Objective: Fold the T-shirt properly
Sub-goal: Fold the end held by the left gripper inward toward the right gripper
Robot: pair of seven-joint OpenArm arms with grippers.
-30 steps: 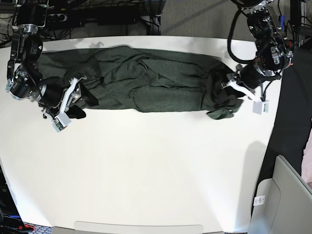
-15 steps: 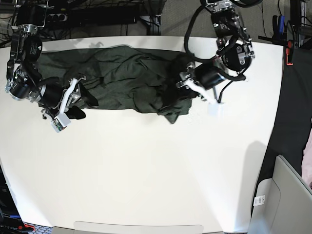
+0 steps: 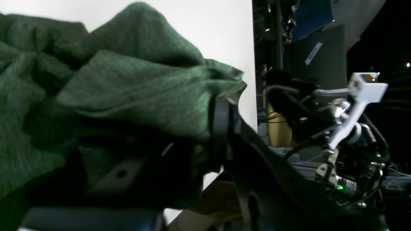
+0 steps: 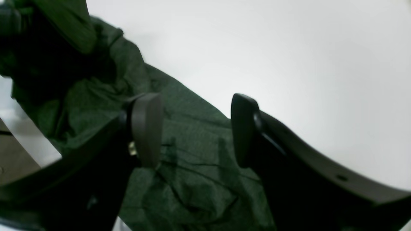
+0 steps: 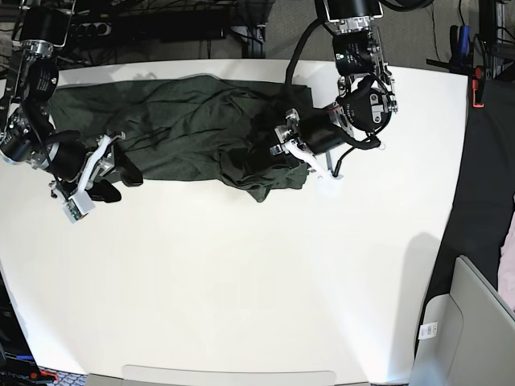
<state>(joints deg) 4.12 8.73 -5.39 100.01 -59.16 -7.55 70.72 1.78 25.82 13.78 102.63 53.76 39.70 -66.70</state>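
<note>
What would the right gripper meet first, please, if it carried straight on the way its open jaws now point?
Most likely the T-shirt: the right gripper stands open above its fabric, with white table beyond. Depth is hard to judge.

The dark olive-green heathered knit T-shirt [image 5: 193, 129] of thin soft fabric lies rumpled along the far part of the white bench [image 5: 241, 281], stretched sideways in a long band. Its one end is doubled back over the middle in a bunched, raised fold [image 5: 269, 173] whose lower corner droops toward the near edge. The opposite end lies flatter, creased, with soft ridges running across it. The cloth [image 3: 138, 93] shows no print
</note>
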